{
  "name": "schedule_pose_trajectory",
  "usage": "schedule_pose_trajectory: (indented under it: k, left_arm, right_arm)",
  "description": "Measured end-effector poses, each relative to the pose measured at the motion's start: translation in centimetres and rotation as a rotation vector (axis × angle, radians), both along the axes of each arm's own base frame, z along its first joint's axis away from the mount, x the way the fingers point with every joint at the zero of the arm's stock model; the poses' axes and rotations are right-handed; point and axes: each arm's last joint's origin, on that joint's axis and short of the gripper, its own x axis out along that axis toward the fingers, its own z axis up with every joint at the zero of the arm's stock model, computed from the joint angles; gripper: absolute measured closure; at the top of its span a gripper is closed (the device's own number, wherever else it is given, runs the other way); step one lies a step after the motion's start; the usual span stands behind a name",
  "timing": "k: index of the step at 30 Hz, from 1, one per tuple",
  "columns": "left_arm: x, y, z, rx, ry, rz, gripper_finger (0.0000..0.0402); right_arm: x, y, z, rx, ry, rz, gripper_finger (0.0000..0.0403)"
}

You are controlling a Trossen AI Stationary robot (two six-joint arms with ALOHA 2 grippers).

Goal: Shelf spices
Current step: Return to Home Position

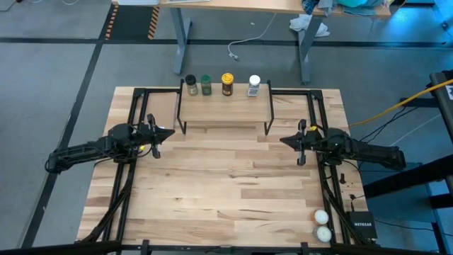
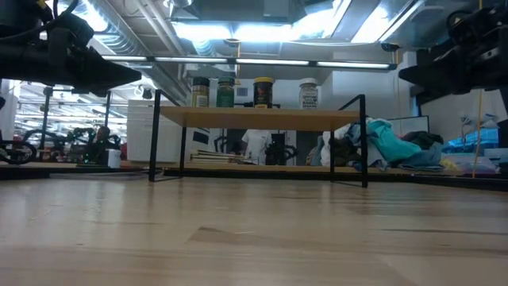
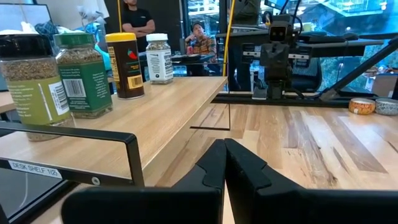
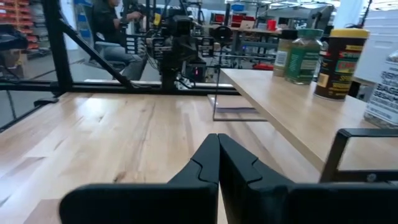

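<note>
All four spices are up on the shelf (image 1: 225, 113), lined along its far edge: black-lidded jar (image 1: 191, 86), green-lidded jar (image 1: 206, 85), the amber yellow-lidded jar (image 1: 227, 84), white-lidded jar (image 1: 254, 86). The left gripper (image 1: 168, 132) hangs just off one front corner of the shelf, with the black-lidded jar the closest to it; the right gripper (image 1: 284, 140) hangs off the other corner, white-lidded jar closest; the two point at each other across the table (image 1: 233, 188).

Both wrist views show each pair of fingers pressed together with nothing between them.

Hard bits: the right wrist view cuts the white-lidded jar off at the edge, so we only get a slice of label; the low view gives us the arms as dark shapes up in the corners, no fingers to read. Only the high view catches the two whitish balls (image 1: 321, 217), back behind the right gripper by the table corner; the wrist views show people (image 3: 200, 42) in the room beyond.
</note>
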Motion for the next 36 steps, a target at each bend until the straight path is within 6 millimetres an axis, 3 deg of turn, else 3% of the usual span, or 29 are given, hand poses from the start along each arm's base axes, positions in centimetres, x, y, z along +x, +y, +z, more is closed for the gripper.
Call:
schedule_pose_trajectory:
  k: [6,14,36]
  left_arm:
    - [0.00,0.00,0.00,-0.032,-0.010,-0.002,0.0401]
    - [0.09,-0.34,-0.06,-0.239,-0.056,-0.089,0.0401]
    - [0.09,-0.35,-0.07,-0.243,-0.055,-0.092,0.0402]
  right_arm:
    - [0.01,0.04,0.01,-0.006,0.000,0.014,0.0400]
    - [0.00,-0.21,0.01,0.062,-0.008,-0.075,0.0400]
    - [0.00,-0.28,0.03,0.060,-0.010,-0.098,0.0400]
